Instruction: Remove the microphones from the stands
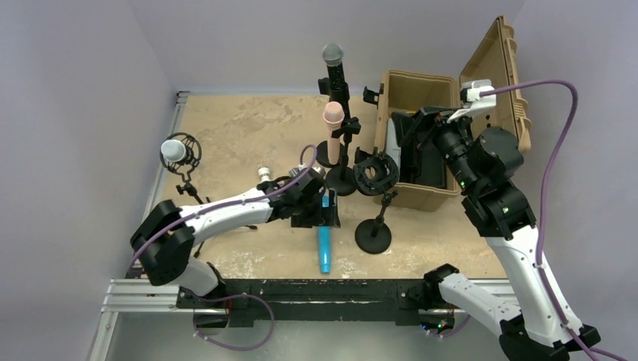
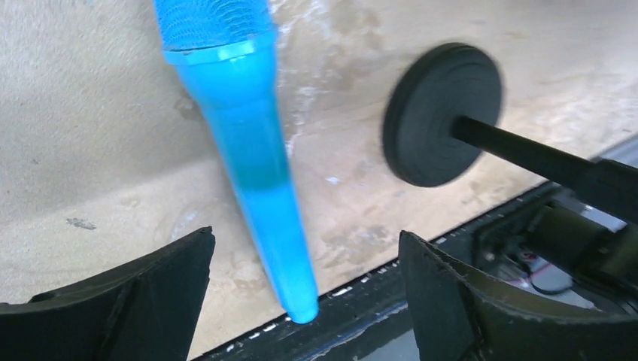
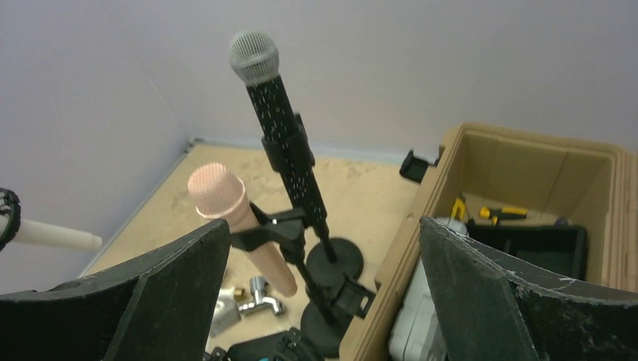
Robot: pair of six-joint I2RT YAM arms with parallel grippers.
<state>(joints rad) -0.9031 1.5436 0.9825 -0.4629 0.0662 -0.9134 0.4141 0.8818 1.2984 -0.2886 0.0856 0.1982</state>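
Observation:
A blue microphone [image 1: 324, 248] lies flat on the table, tail towards the near edge. It runs between my left fingers in the left wrist view [image 2: 256, 150], touching neither. My left gripper [image 1: 325, 214] is open above its head end [image 2: 305, 248]. An empty black shock-mount stand [image 1: 376, 174] with a round base [image 2: 442, 113] stands just to the right. My right gripper [image 1: 417, 128] is open and empty, held high by the case [image 3: 320, 241]. A black microphone [image 3: 282, 128], a pink microphone [image 3: 226, 207] and a white microphone [image 1: 174, 150] each sit in a stand.
An open tan case [image 1: 421, 98] holding tools stands at the right rear. A metal tap fitting [image 1: 265, 174] lies left of the stands. The black rail [image 1: 331, 289] runs along the table's near edge, just past the blue microphone's tail.

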